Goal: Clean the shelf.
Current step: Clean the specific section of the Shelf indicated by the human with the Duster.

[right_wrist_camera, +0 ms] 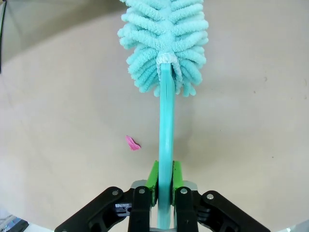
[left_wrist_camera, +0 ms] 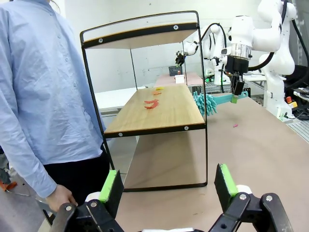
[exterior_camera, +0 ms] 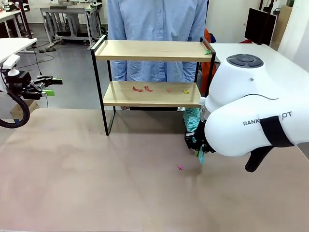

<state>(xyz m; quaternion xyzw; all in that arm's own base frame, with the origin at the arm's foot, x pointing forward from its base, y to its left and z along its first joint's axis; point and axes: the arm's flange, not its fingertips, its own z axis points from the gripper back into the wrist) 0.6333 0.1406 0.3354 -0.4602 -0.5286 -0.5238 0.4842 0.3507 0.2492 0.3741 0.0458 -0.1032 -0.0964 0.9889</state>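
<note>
Right tool [right_wrist_camera: 164, 176]: clenched on the flat turquoise handle of a duster [right_wrist_camera: 164, 43], green pads pressing both sides of the handle.
Left tool [left_wrist_camera: 169, 186]: released, jaws wide with nothing between them; it hangs off the table's left edge, well apart from the work.
Shelf [exterior_camera: 149, 50]: stands at the far side of the table [exterior_camera: 96, 169], just in front of a person [exterior_camera: 154, 19] in a blue shirt.
Lower board [exterior_camera: 120, 99]: carries four small scraps [exterior_camera: 137, 89] in a loose row, red towards the left and a yellow one at the right end.
Top board [exterior_camera: 130, 48]: bare apart from a green scrap [exterior_camera: 207, 51] at its right end.
Pink scrap [exterior_camera: 180, 167]: lies on the table, near the right tool and to its left.
Key relation: the shelf lies ahead of the right tool and to its left. The duster's long axis runs from the tool towards the shelf's open right end, with the fluffy head low over the table, below the lower board's right end. Whether the head touches the board, I cannot tell.
Nearer arm: the right one, by a wide margin.
Step in hand, as I judge it: bringing the duster out over the open table, near the pink scrap.
</note>
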